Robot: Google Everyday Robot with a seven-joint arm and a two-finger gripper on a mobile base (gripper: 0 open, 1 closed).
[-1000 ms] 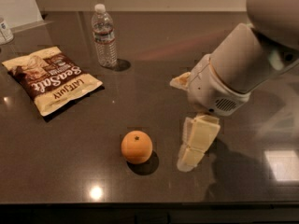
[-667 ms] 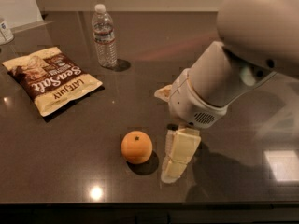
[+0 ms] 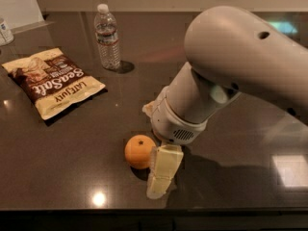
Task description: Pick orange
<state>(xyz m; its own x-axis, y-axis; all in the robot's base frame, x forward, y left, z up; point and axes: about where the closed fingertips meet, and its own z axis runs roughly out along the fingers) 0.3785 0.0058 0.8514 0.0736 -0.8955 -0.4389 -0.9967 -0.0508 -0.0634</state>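
The orange [image 3: 138,151], small and round with a dark stem dot, sits on the dark table [image 3: 62,153] near the front edge. My gripper [image 3: 152,148] hangs from the big grey arm and is down at the orange's right side. It is open. One cream finger [image 3: 163,170] stands just right of the orange, touching or nearly touching it. The other finger [image 3: 148,109] shows behind the orange, farther back. The orange rests on the table, between the two fingers but closer to the near one.
A bag of sea salt chips [image 3: 53,81] lies at the left. A clear water bottle [image 3: 108,37] stands upright at the back. A white object [image 3: 5,30] is at the far left edge. The table's front edge runs just below the gripper.
My arm and gripper have moved left toward the orange. The near finger went from well right of the fruit to right beside it. The orange has not moved.
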